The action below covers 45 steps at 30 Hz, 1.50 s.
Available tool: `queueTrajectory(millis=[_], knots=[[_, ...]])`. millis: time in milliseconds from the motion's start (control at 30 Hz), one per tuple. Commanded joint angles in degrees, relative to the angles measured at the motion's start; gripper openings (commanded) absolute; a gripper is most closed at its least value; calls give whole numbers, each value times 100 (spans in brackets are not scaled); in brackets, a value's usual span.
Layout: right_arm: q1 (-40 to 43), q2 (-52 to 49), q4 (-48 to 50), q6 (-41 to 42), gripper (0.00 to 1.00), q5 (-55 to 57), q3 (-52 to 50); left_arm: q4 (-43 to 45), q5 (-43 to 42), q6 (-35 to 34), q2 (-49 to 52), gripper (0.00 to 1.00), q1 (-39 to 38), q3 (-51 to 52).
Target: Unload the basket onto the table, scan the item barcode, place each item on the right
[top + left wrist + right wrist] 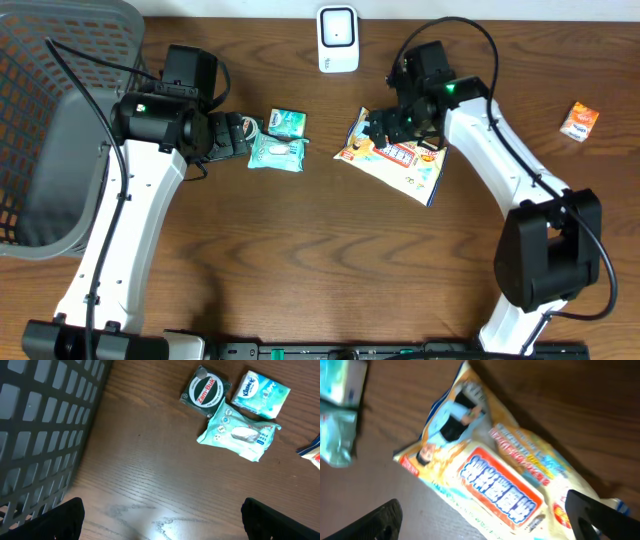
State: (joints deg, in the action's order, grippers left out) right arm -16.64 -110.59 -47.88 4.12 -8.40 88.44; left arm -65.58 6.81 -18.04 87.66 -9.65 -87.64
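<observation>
A yellow and white snack bag (395,160) with orange and blue print lies flat on the wooden table, right of centre. My right gripper (381,126) hovers over it. In the right wrist view the bag (505,475) fills the space below the right gripper (487,521), which is open with nothing between its fingers. A white scanner (338,38) stands at the table's far edge, behind the bag. My left gripper (240,137) is open over bare wood (162,520) and holds nothing.
Beside the left gripper lie a teal wipes pack (275,153) (240,435), a Kleenex tissue pack (288,122) (260,392) and a green Zam-Buk tin (205,392). A grey basket (60,130) (45,420) fills the left side. A small orange packet (579,120) lies far right.
</observation>
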Motion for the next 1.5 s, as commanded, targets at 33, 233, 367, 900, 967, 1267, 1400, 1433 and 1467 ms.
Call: queueTrajectory(millis=[33,233,367,900,967,1267,1400,1433,1467], knots=[[48,-372,-72,-1217,99,-450,-46,-11,96,-28,-9,99,11,4],[44,-791,-48,-1668,99,715,-46,-11,96,-28,-9,98,11,4],[46,-1217,-79,-1808,99,728,-48,-11,96,-28,-9,99,11,4],[-184,-1143,-37,-186,1,588,581,-11,96,-28,-9,98,11,4],[-184,-1032,179,527,1,584,850,-11,96,-28,-9,99,11,4],[-232,-944,2791,2946,1,-391,1344,-11,96,-28,-9,99,11,4],[-503,-1158,4594,3014,1,256,1344,-11,96,-28,-9,99,11,4],[-566,-1217,4857,3016,1,603,1344,-11,96,-28,-9,98,11,4],[-619,-1248,5080,3016,1,949,1344,-11,96,-28,-9,99,11,4]])
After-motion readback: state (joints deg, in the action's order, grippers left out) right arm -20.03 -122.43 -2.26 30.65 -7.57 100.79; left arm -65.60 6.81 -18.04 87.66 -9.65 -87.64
